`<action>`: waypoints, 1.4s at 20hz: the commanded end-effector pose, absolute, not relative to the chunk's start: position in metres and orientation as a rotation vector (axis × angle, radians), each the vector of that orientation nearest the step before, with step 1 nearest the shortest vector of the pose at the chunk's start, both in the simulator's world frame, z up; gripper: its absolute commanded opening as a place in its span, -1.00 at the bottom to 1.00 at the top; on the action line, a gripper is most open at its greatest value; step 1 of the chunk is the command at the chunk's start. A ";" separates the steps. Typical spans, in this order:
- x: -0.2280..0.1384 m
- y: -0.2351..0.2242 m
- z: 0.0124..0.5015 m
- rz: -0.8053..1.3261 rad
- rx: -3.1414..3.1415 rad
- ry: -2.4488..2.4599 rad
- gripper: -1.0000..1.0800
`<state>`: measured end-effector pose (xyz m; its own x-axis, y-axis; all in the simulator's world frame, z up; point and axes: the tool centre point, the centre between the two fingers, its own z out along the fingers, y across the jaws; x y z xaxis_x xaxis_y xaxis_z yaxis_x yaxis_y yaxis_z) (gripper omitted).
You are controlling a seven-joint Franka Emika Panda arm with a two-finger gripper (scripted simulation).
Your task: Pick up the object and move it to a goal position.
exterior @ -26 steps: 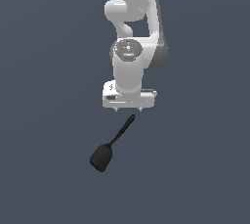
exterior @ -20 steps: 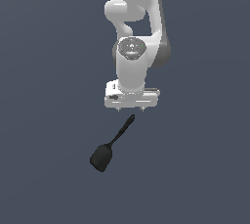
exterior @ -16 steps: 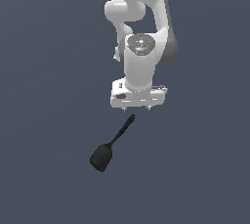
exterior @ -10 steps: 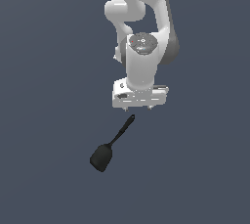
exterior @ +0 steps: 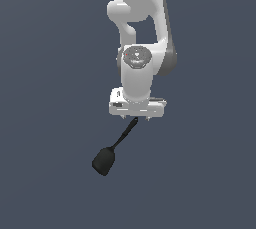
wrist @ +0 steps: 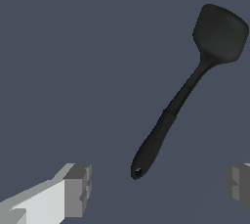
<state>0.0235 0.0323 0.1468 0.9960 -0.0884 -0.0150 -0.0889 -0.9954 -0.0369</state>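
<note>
Exterior view: fingers (exterior: 136,118) have lowered toward the unmoved spatula (exterior: 111,151).

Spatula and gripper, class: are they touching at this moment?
Apart. In the wrist view, the spatula lies between the open jaws of the gripper, with bare floor showing on either side of its handle end.

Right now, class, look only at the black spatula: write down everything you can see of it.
The spatula is matte black all over, the material not identifiable. It has a flat rounded-rectangle blade, a thin neck and a thicker handle ending in a small hanging hole. It lies flat and whole on the plain dark surface. The handle end points toward the hand, between its open fingers; nothing touches it. In the exterior view it slants from the hand down toward that view's left.
</note>
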 end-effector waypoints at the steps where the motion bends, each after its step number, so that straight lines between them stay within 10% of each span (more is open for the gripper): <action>1: 0.030 0.022 0.136 0.021 -3.097 0.238 0.92; 28: 0.065 -0.045 0.058 0.002 -3.023 0.855 0.92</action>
